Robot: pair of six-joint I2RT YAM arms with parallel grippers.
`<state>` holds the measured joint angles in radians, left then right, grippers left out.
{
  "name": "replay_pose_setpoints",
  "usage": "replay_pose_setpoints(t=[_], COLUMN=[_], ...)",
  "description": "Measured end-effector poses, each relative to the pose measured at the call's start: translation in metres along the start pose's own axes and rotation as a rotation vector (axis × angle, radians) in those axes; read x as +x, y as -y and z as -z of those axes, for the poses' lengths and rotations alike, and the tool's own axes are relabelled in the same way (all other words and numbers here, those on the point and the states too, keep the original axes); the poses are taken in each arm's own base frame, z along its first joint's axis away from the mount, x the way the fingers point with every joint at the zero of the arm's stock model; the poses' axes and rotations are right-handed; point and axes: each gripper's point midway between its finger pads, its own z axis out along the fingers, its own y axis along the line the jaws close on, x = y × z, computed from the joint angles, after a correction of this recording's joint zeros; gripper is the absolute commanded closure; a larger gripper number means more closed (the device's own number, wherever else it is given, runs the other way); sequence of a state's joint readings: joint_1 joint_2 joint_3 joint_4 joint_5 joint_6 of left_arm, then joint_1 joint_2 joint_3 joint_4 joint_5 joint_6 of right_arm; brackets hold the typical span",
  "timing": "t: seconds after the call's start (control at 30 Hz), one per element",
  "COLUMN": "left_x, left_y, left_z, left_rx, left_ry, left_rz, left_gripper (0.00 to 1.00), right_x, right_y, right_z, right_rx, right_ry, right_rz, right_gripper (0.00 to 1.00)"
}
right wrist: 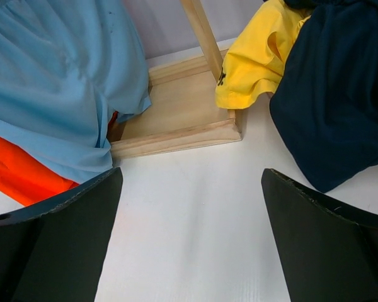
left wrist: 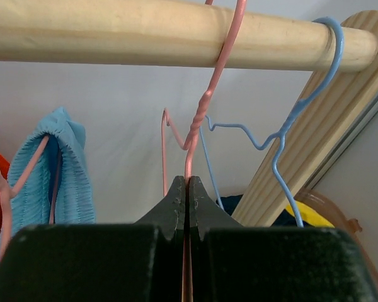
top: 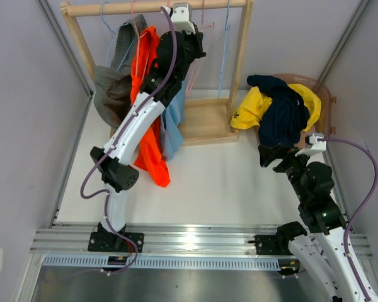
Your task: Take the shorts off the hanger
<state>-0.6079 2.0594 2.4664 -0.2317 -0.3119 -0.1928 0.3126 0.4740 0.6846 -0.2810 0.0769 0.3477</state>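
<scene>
Left gripper is pressed together on the thin neck of a pink wire hanger, just under the round wooden rail; that hanger bears no cloth. Beside it the light blue shorts hang by a ribbed, gathered waistband, with orange shorts and grey shorts further left. Yellow shorts and navy shorts lie crumpled in the basket. Seemingly a third pair still hangs untouched: next, let go of the slippery wire and move left to the hangers that still bear shorts while the right gripper, spread wide and empty, waits.
</scene>
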Motion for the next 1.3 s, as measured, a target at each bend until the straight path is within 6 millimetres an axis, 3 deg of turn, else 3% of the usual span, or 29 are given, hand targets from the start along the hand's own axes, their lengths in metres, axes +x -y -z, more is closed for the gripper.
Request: replay_pose_setpoints(t=[0.03, 0.17, 0.23, 0.27, 0.33, 0.43, 0.53, 0.73, 0.87, 0.93, 1.03, 1.1, 1.2, 1.3], left_x=[0.002, 0.014, 0.026, 0.032, 0.038, 0.032, -0.008, -0.135, -0.186, -0.192, -0.175, -0.145, -0.086, -0.040], left_y=[0.000, 0.002, 0.002, 0.002, 0.002, 0.003, 0.005, -0.009, -0.019, -0.023, -0.027, -0.032, -0.040, -0.050], left_z=[0.000, 0.000, 0.004, 0.007, 0.018, 0.041, 0.075, 0.153, 0.167, 0.162, 0.141, 0.121, 0.089, 0.072], left_rx=[0.000, 0.015, 0.026, 0.027, 0.036, 0.054, 0.085, 0.084, 0.057, 0.039, 0.015, -0.003, -0.026, -0.051], left_ry=[-0.007, -0.032, -0.067, -0.086, -0.117, -0.142, -0.099, 0.146, 0.258, 0.270, 0.228, 0.159, 0.020, -0.089], left_rz=[-0.001, 0.003, -0.004, -0.011, -0.020, -0.020, -0.004, 0.027, 0.030, 0.018, -0.009, -0.034, -0.077, -0.109], left_gripper=[0.99, 0.64, 0.53, 0.42, 0.32, 0.29, 0.24, 0.18, 0.18, 0.19, 0.21, 0.22, 0.23, 0.22], right_x=[0.000, 0.000, 0.002, 0.005, 0.010, 0.014, 0.016, 0.015, 0.021, 0.021, 0.019, 0.017, 0.016, 0.017], right_y=[0.000, 0.000, -0.001, 0.000, 0.001, 0.002, 0.000, -0.005, -0.007, -0.008, -0.009, -0.010, -0.010, -0.009], right_z=[0.000, -0.001, -0.001, -0.002, -0.003, -0.004, -0.004, -0.006, -0.006, -0.006, -0.004, -0.001, 0.001, 0.002], right_rx=[0.000, -0.001, -0.005, -0.006, -0.005, -0.003, -0.009, -0.032, -0.041, -0.044, -0.052, -0.056, -0.057, -0.056], right_ry=[0.000, -0.001, -0.006, -0.011, -0.023, -0.033, -0.039, -0.031, -0.044, -0.045, -0.035, -0.027, -0.023, -0.025], right_rz=[0.000, 0.000, 0.000, 0.000, 0.001, 0.001, -0.003, -0.014, -0.014, -0.013, -0.014, -0.015, -0.015, -0.015], right_gripper=[0.01, 0.01, 0.01, 0.00, 0.01, 0.01, 0.01, 0.01, 0.00, 0.01, 0.01, 0.01, 0.00, 0.01])
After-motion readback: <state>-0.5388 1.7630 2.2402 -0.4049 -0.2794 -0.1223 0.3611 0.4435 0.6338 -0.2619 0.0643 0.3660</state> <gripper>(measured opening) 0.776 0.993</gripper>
